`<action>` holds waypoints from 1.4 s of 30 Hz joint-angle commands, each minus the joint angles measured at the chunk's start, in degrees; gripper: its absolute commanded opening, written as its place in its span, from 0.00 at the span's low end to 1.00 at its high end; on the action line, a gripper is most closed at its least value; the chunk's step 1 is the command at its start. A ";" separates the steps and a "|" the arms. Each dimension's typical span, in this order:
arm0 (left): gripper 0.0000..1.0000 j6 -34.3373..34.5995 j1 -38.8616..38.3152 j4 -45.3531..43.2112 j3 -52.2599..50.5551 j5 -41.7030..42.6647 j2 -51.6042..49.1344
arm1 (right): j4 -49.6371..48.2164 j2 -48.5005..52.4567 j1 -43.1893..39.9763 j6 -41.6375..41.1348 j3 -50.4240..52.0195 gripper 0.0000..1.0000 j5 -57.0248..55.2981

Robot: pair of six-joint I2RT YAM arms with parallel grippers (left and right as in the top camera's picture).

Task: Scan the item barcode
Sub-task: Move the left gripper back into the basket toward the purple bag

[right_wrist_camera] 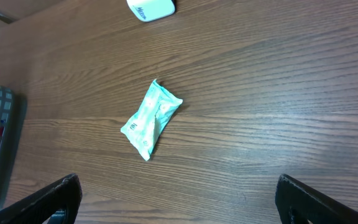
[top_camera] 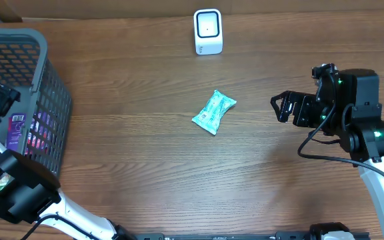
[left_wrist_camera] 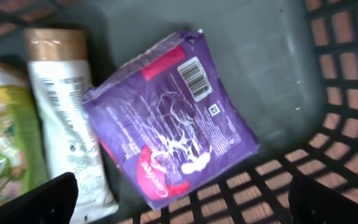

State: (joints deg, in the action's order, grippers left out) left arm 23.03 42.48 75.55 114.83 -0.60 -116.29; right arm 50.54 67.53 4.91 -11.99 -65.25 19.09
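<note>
Left tool (left_wrist_camera: 188, 202): open wide, holding nothing, hanging inside the basket (top_camera: 52, 87) at the left of the desk (top_camera: 145, 167); its two dark fingers show only at the lower corners of its own camera.
Purple packet (left_wrist_camera: 166, 130): lies flat on the basket floor right under the left tool, touching a white bottle (left_wrist_camera: 64, 106) with a gold cap; a green pouch (left_wrist_camera: 2, 137) lies beyond the bottle.
Barcode (left_wrist_camera: 195, 78): printed on the packet's upper face near one corner, so it shows without any turning.
Teal packet (top_camera: 214, 111): alone mid-desk, tilted, well apart from the basket, with no barcode readable from here.
Scanner (top_camera: 208, 31): small white unit at the far edge, its window toward the working area so an item can be shown to it.
Right tool (top_camera: 277, 108): open and empty, above the desk to the right of the teal packet and pointing toward it.
Step in hand: the left tool is going for the purple packet, to pick it up for scanning.
</note>
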 commanded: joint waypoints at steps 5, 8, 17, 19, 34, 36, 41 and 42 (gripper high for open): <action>1.00 -3.80 0.04 -8.48 -11.32 0.70 -0.63 | -0.26 0.02 0.28 0.28 -1.09 1.00 0.07; 1.00 -5.35 -0.11 -12.44 -14.75 1.38 -0.63 | -0.26 0.02 0.28 0.28 -1.09 1.00 0.07; 1.00 -6.40 -0.11 -19.85 -20.63 1.95 -0.63 | -0.26 0.02 0.28 0.28 -1.09 1.00 0.07; 1.00 -6.38 -0.11 -20.55 -20.94 1.62 -0.63 | -0.26 0.02 0.28 0.28 -1.09 1.00 0.07; 0.62 -6.36 -0.13 -22.67 -25.29 -2.49 -0.63 | -0.26 0.02 0.28 0.28 -1.09 1.00 0.07; 0.41 -6.38 -0.13 -22.73 -26.03 -3.04 -0.63 | -0.26 0.02 0.28 0.28 -1.07 1.00 0.07; 0.04 -6.36 -0.13 -21.73 -25.57 -2.95 -0.59 | -0.26 0.02 0.28 0.28 -1.07 1.00 0.07; 0.04 -6.36 -0.13 -21.11 -25.03 -2.95 -0.59 | -0.26 0.02 0.28 0.28 -1.09 1.00 0.07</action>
State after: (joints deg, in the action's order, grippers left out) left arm 16.91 42.37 52.36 91.74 -1.91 -114.80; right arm 50.57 67.53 4.93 -11.94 -65.25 19.09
